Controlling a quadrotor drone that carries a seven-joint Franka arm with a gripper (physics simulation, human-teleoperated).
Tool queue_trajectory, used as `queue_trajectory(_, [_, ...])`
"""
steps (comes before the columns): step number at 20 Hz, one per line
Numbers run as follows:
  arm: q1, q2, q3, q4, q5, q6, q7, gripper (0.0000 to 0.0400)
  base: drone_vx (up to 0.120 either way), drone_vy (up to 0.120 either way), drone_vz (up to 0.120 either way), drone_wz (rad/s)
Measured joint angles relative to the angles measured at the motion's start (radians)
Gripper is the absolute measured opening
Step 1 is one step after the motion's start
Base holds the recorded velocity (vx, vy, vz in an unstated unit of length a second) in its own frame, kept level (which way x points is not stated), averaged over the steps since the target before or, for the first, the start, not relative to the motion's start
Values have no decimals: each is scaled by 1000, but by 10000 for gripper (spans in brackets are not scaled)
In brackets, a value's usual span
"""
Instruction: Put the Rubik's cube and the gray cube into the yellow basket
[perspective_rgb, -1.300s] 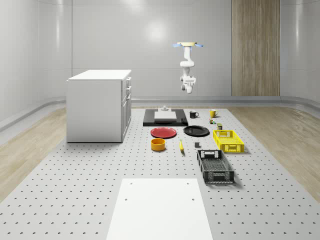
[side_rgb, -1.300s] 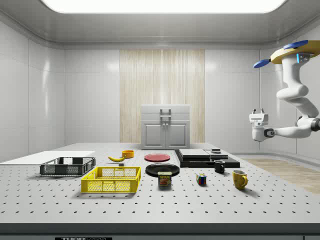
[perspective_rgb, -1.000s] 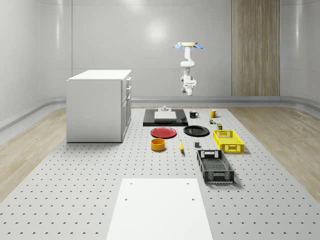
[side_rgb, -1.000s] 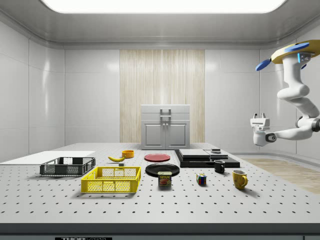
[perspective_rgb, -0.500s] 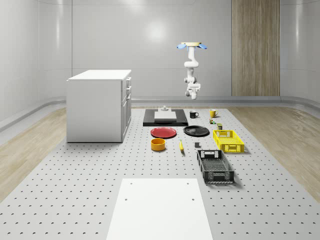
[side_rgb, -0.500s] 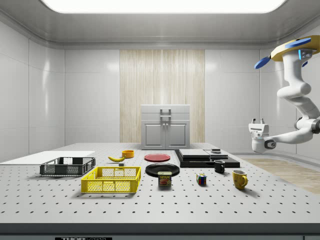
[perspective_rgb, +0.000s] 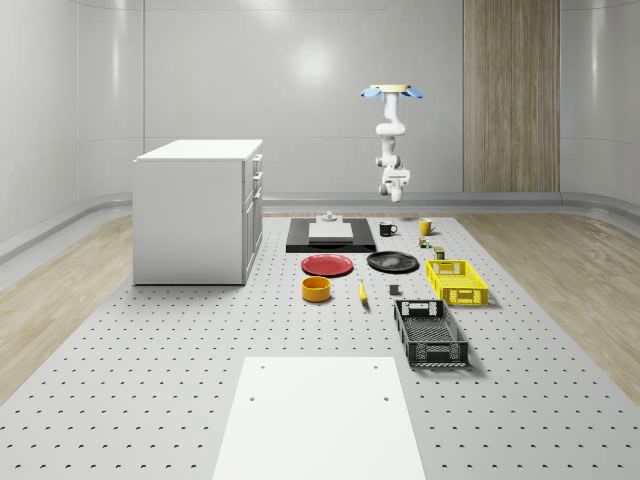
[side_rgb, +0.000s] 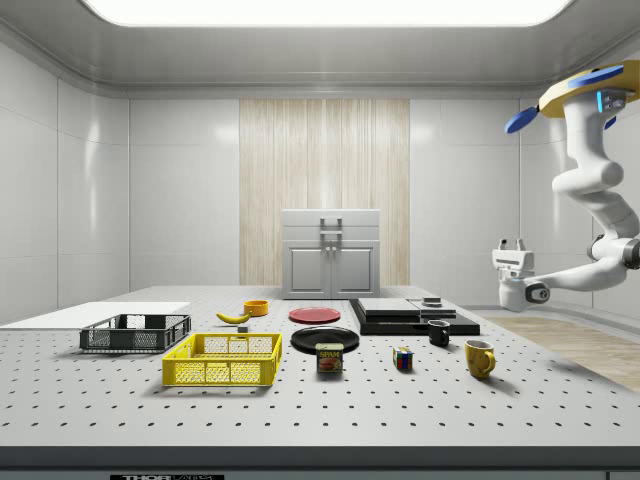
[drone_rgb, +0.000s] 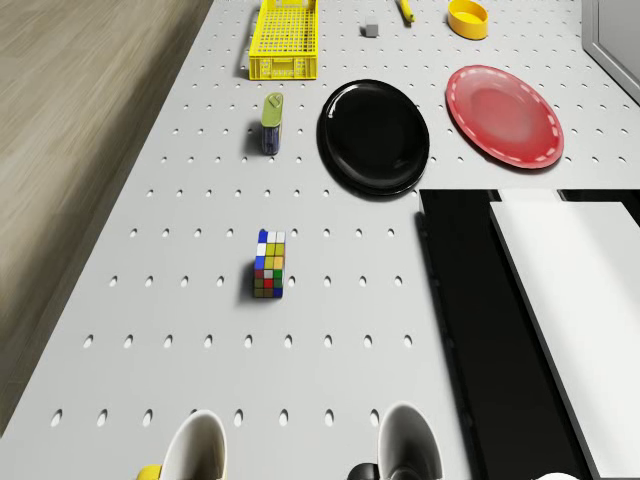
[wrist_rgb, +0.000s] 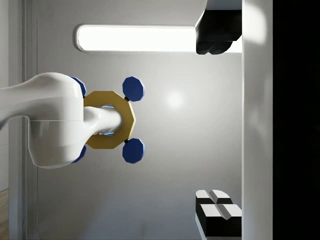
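While aloft, gripper (side_rgb: 512, 245) agape (upturned).

Gray walls (wood panel (perspective_rgb: 510, 95)), cabinet (perspective_rgb: 198, 210).

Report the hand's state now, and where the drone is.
Hand: open, empty, fingers pointing up.
Drone: hovering high beyond the table's far end.

The can (side_rgb: 330, 359) bears a label reading "SPAM".
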Motion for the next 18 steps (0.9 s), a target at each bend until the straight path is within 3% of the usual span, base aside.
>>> queue_trajectory(18, [-2,-8,4,-6,-3,12,0,400,120,120,0,0])
